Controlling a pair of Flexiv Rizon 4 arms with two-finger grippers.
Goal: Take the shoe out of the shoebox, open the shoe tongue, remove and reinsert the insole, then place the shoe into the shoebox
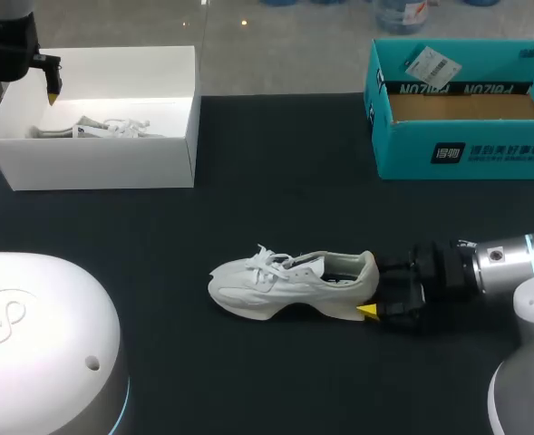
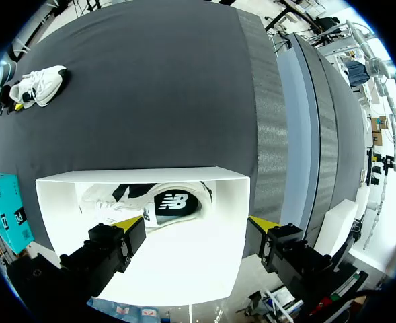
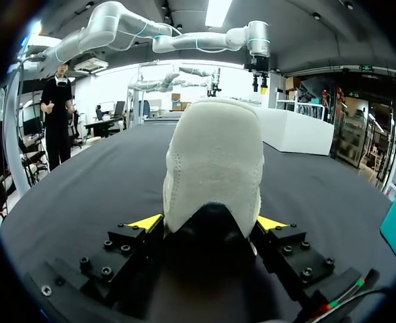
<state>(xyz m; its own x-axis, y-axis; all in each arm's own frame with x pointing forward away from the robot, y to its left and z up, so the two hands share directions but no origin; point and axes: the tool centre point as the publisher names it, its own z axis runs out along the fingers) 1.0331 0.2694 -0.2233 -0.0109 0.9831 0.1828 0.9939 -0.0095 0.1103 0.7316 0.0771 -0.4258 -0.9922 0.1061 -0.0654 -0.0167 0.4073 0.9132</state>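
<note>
The white fabric shoe (image 1: 289, 285) lies lengthwise across the black tabletop (image 1: 248, 217), toe leftward, rounded heel clamped in the right gripper (image 3: 210, 223); left gripper (image 1: 22, 92) spread wide.

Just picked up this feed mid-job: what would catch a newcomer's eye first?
A white lace-up sneaker stands mid-table on the black tabletop, its heel clamped by the right gripper. At far left the left gripper hangs open over a white cardboard shoebox holding a second white sneaker; a teal cardboard box sits far right.
</note>
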